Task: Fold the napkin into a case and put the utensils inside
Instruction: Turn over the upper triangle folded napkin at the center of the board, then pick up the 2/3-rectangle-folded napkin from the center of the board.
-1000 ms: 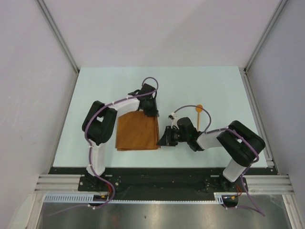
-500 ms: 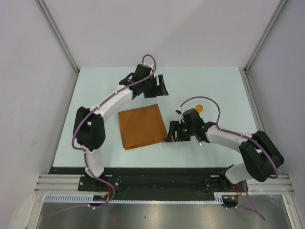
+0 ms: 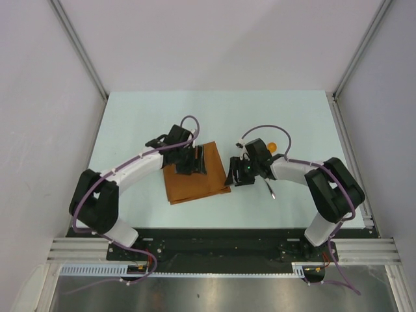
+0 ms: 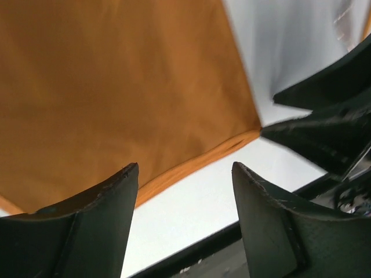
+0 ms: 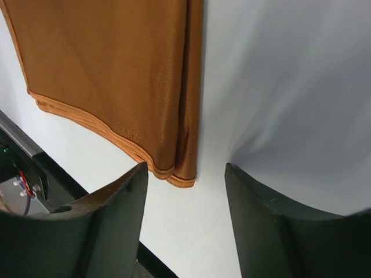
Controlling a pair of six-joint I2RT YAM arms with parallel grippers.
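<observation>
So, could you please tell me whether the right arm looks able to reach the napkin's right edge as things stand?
Probably yes: the right hand hangs open over the napkin's folded corner, with nothing visible between them.

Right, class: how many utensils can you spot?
2. The spoon shows beyond the right arm; a silvery piece, likely the fork, lies on its near side. Arms may hide more.
</observation>
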